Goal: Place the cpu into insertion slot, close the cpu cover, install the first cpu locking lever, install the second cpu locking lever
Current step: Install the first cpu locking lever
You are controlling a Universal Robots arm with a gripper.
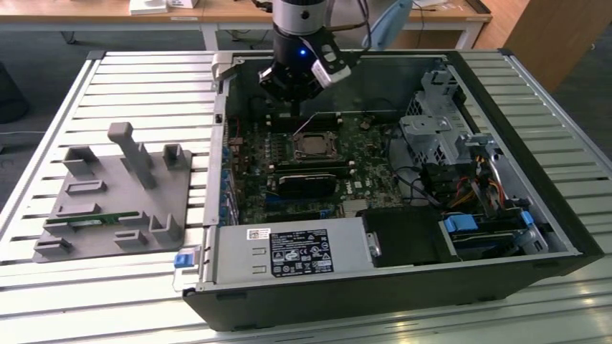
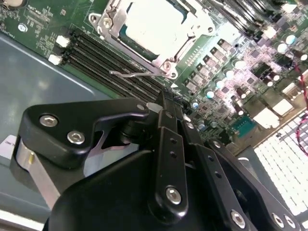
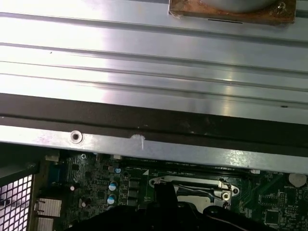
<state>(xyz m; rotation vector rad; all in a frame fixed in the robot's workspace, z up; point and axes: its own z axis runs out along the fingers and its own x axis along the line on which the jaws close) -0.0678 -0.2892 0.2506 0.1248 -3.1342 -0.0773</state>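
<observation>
The cpu (image 2: pixel 154 21), with its pale metal top, lies in the insertion slot (image 1: pixel 314 147) on the green board. The silvery cpu cover (image 2: pixel 111 30) lies flat around it. A thin wire locking lever (image 2: pixel 129 74) sticks out free beside the socket's edge, and in the exterior view it rises at an angle (image 1: pixel 303 126). My gripper (image 2: pixel 163 102) hangs just above the back side of the socket (image 1: pixel 297 97). Its black fingers are pressed together, and I see nothing between them. In the first wrist view the socket (image 3: pixel 192 186) sits just beyond my dark fingers (image 3: pixel 166 202).
The open computer case (image 1: pixel 535 179) surrounds the board on a slatted metal table (image 1: pixel 143 79). Dark memory slots (image 2: pixel 106 60) run beside the socket. A black card (image 1: pixel 306 183), a drive cage (image 1: pixel 435 136) and a power supply (image 1: pixel 287 254) fill the case. A grey fixture (image 1: pixel 115 193) stands outside.
</observation>
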